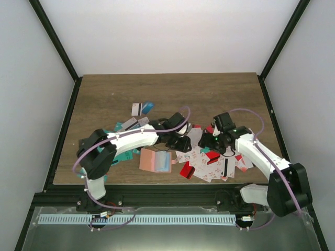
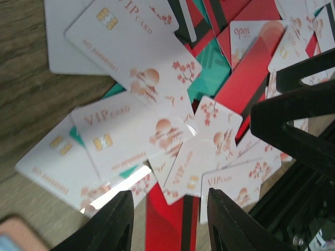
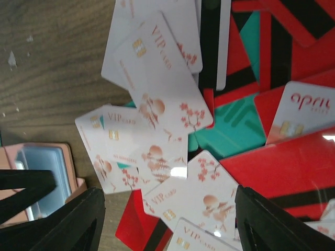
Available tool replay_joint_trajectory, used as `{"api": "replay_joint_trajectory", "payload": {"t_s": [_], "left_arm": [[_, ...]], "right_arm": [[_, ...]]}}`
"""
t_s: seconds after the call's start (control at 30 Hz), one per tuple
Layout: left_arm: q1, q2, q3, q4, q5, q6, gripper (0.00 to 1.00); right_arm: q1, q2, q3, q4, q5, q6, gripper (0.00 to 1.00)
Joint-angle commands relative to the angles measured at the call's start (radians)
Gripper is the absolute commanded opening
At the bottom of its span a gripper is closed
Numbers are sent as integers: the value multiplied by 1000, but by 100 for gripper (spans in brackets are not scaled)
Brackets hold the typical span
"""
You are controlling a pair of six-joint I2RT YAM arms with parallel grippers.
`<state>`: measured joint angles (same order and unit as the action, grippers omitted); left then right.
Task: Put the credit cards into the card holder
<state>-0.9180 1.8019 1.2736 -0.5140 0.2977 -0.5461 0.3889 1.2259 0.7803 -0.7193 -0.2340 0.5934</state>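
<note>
Left gripper (image 2: 168,226): jaws partly apart with a moderate gap and nothing between them. It hangs low over the heap, with a red card (image 2: 163,212) and white VIP cards showing through the gap. The tips do not touch the cards.
Right gripper (image 3: 167,225): jaws spread wide and holding nothing. It is poised above the same heap, close to the left gripper.
Credit cards (image 1: 209,159): a loose, overlapping heap on the right half of the near table. They are mostly white with red blossom prints and gold chips, mixed with red and teal ones, some showing a black stripe. A few teal ones lie by the left arm, and a small group sits apart farther back.
Card holder (image 1: 155,160): salmon-pink and lying flat on the table, just left of the heap and near the front edge. A clear window pocket faces up in the right wrist view.
Table (image 1: 104,94): dark wood grain with a few pale specks.
Room: plain white walls (image 1: 172,31) and black frame posts (image 1: 55,39) at the corners. A metal rail (image 1: 157,218) runs along the near edge by the arm bases.
</note>
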Motion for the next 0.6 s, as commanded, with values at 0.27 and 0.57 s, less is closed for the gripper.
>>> {"api": "replay_joint_trajectory", "payload": {"t_s": [0.27, 0.57], "left_arm": [[53, 257, 243, -20, 117, -3, 28], [72, 363, 379, -88, 104, 30, 23]], "right_arm": [[-244, 171, -20, 202, -363, -198, 74], [-260, 285, -42, 274, -449, -201, 73]]}}
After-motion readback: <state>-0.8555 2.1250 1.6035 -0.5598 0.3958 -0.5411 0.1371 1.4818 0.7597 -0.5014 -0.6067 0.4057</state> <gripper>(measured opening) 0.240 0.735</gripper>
